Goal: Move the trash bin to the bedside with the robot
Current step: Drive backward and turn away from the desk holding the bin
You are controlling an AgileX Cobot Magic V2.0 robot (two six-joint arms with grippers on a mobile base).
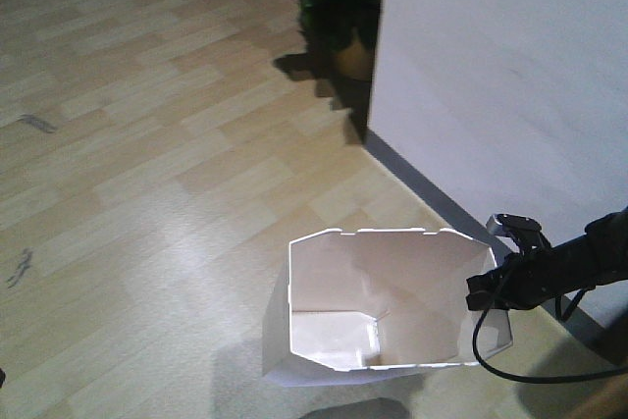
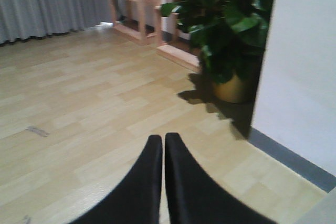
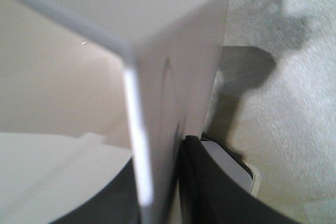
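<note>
White trash bin (image 1: 392, 287) rim in right jaws | left jaws together | floor (image 1: 147, 144) left, wall (image 1: 491, 76) right

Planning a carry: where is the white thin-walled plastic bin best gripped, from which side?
Grip the white plastic bin by its thin rim wall, from above, one finger inside, one outside: open-topped, too wide to span. The right gripper pinches its right wall so.

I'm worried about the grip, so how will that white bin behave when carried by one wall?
Probably light: the bin looks empty and thin-walled. That thin wall between the right fingers may flex or slip. Gripped at one side, it will likely tilt.
</note>
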